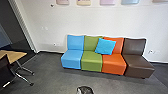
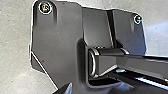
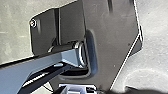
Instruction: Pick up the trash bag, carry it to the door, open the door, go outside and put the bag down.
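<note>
At the bottom edge of the head view, near the middle, a small dark thing with a greyish top (image 1: 85, 90) pokes into the picture; whether it is the trash bag or something else I cannot tell. Along the lower edge of the right wrist view runs a dark, soft-edged shape (image 3: 147, 91), also not clear enough to name. How either gripper stands, and whether it holds anything, I cannot tell.
Blue, green, orange and brown seats (image 1: 91, 61) stand in a row by the white wall (image 1: 57, 22), with a blue cushion (image 1: 105, 46) on them. A wooden-topped table (image 1: 17, 55) and a dark chair (image 1: 5, 71) are at the left, before a dark framed opening or panel (image 1: 15, 32).
</note>
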`<state>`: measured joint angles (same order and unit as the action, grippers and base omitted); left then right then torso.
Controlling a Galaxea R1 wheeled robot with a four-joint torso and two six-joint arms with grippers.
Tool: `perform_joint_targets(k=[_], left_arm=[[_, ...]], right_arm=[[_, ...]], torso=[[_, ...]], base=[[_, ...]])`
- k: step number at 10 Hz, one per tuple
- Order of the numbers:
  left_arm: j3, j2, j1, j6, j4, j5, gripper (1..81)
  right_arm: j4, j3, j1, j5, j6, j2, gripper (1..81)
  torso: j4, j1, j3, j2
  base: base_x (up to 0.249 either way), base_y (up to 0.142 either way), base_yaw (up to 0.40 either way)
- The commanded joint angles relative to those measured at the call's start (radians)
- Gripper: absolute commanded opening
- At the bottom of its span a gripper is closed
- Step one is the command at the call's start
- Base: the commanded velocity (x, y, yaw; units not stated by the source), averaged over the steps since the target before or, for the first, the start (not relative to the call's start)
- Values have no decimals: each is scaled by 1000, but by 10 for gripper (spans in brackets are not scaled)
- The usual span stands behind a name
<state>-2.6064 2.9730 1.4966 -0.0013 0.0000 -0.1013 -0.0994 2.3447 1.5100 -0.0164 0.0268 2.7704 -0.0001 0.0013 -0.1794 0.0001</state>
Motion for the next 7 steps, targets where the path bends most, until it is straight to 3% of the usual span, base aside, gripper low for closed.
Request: perform_joint_targets(k=[1,7], left_arm=[[3,-1,-25,0,-5,61,811],[3,0,-25,0,-5,61,811]], right_arm=[[-5,-9,-29,67,2,-15,811],[-5,-7,-29,67,2,-15,811]], torso=[[0,0,0,0],[0,0,0,0]], base=[[119,0,0],[119,0,0]])
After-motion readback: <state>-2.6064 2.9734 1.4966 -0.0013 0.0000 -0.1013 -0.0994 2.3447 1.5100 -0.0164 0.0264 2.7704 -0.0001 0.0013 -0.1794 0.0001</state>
